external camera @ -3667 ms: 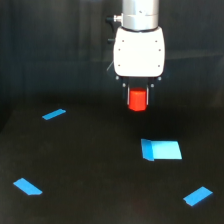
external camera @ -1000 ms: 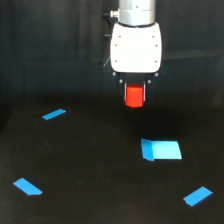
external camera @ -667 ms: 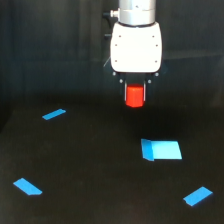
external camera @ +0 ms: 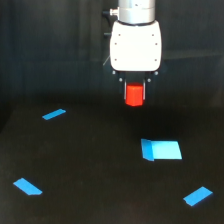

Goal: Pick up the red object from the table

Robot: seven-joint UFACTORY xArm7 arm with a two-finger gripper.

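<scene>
The red object (external camera: 134, 95), a short red-orange block, hangs in the air between the fingers of my gripper (external camera: 134, 95), which is shut on it. It sits just under the white arm housing (external camera: 136, 45) in the upper middle of the exterior view. The black table (external camera: 90, 170) lies well below it, and the block touches nothing else.
A flat blue sheet (external camera: 161, 150) lies on the table below and slightly toward the exterior view's right of the gripper. Blue strips lie at the left (external camera: 54, 114), the lower left (external camera: 27, 186) and the lower right (external camera: 198, 196).
The gripper with the red block has risen a little since the earliest frame. Over the last second it has barely moved.
</scene>
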